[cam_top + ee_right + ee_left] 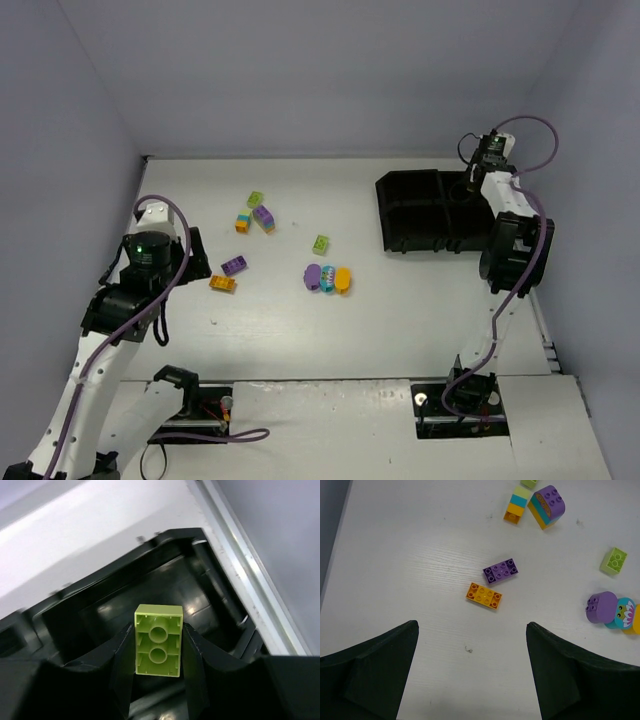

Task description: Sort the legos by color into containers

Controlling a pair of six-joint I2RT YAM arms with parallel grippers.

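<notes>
Lime green brick [158, 641]: pinched between the fingers of the right hand [158, 647], jaws narrowed onto its long sides, hollow underside toward the wrist camera. Its long axis runs 12-to-6 o'clock in that view, in line with the fingers. The brick hangs above the black tray [150, 547] without touching it. An open compartment lies beneath it and on toward 12 o'clock. The top view puts this hand over the tray's far right part, about 2 o'clock from tray centre. The compartment looks bare, though gloss and shadow hide its corners.

Judgement: release step in hand. A straight drop should do, since the brick appears to sit inside the compartment's walls.

Left hand [471, 625]: spread wide, holding nothing, above the worktop [395, 555]. Orange brick [484, 595] lies at 12 o'clock from it, long axis 10-to-4. Purple brick [500, 571] sits just beyond. The left arm is the nearer one to both. From them the tray lies well off toward 3 o'clock in the top view.
</notes>
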